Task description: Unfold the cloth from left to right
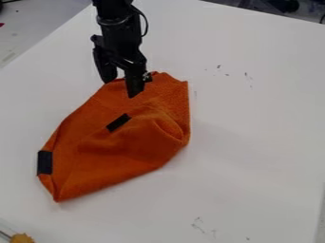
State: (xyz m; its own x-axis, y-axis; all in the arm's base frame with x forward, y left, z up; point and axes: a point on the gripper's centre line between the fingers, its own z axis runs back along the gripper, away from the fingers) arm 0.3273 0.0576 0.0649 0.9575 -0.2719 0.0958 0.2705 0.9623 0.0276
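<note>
Gripper (120, 88) moderately open and holding nothing, the robot stood over the far end of the orange cloth (120, 156), crumpled left of centre on the surface (254, 142). Pinching only the top layer, then drawing it low rightward, seemed wisest.

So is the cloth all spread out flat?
No, the cloth lies on the table with creases and a raised fold near its right edge in the picture.

The folded fabric cloth (120, 156) is orange, marked with two black rectangular patches (118, 122). The broad, flat bench (254, 142) is white with scattered dark grey flecks. The angular end effector (121, 88) is black; a small, lumpy object (23, 238) is golden yellow.
</note>
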